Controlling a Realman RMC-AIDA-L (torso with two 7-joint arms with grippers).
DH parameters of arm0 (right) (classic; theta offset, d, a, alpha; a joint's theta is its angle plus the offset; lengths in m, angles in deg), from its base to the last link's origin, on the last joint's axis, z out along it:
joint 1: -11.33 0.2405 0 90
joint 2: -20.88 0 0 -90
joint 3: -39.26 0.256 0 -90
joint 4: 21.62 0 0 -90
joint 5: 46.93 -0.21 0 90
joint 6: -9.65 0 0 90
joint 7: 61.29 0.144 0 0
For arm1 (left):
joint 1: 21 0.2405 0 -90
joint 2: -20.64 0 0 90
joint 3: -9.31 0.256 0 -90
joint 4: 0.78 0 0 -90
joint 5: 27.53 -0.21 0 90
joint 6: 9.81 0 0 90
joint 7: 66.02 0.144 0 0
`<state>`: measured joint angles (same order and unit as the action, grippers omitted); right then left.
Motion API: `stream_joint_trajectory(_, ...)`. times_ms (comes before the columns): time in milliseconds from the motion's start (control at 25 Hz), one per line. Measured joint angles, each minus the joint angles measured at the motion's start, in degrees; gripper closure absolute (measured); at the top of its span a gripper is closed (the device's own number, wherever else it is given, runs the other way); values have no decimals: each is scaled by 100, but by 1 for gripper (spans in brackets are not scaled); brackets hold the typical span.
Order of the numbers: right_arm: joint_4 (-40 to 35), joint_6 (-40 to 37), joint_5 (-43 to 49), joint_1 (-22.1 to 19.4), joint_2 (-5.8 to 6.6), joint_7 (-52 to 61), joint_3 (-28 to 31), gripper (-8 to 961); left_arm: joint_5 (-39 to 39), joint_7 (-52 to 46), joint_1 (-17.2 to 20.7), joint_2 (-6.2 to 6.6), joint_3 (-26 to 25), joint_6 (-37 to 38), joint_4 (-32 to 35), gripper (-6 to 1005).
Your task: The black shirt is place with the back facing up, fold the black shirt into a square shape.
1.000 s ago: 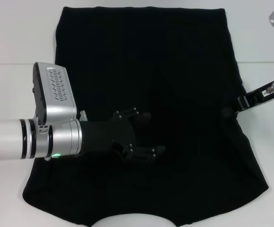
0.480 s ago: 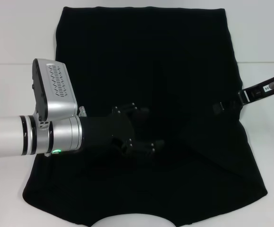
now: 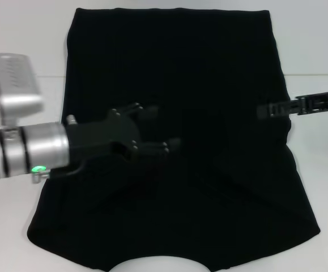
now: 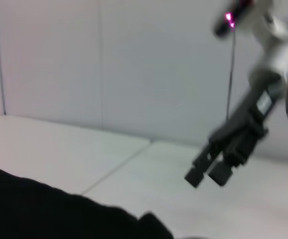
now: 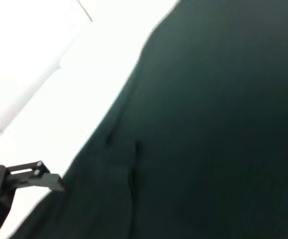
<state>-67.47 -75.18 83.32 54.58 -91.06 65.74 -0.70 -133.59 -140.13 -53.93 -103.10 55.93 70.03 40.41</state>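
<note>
The black shirt (image 3: 209,73) lies spread flat on the white table (image 3: 16,51), plain side up, with its curved neckline at the near edge. My left gripper (image 3: 164,126) hovers over the shirt's left-middle part, open and empty. My right gripper (image 3: 261,110) reaches in from the right over the shirt's right edge. It also shows in the left wrist view (image 4: 207,174), raised in the air, with its fingertips apart and nothing between them. The shirt fills most of the right wrist view (image 5: 213,129).
Bare white table lies to the left (image 3: 22,226) and right (image 3: 322,170) of the shirt. A wall (image 4: 134,64) stands behind the table. A black finger part (image 5: 29,175) shows at the edge of the right wrist view.
My left gripper has pulled back to the left over the shirt. My right gripper has lifted off the shirt's right edge.
</note>
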Motion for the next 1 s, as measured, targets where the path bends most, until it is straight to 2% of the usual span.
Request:
stream_joint_trajectory(160, 204, 53, -712, -356, -31, -797, 256, 103, -27, -642, 112, 112, -615, 703, 5, 139)
stream_joint_trajectory(320, 452, -12, -1224, -570, -76, -1656, 352, 80, -53, -1154, 322, 196, -750, 1081, 190, 142)
stream_joint_trajectory(400, 545, -26, -1312, -626, -122, -1966, 336, 65, -104, -1476, 522, 178, -759, 1131, 506, 144)
stream_joint_trajectory(560, 626, 41, -1281, -618, -187, -2085, 302, 31, -446, -1821, 827, 151, -884, 1153, 1026, 147)
stream_joint_trajectory(800, 641, 10, -1281, -473, -228, -2048, 299, 25, -1487, -2405, 942, 196, -1711, 1447, 1389, 152)
stream_joint_trajectory(1000, 645, 48, -1276, -368, -245, -2044, 301, 26, -1984, -2594, 1113, 201, -2206, 1601, 1645, 156)
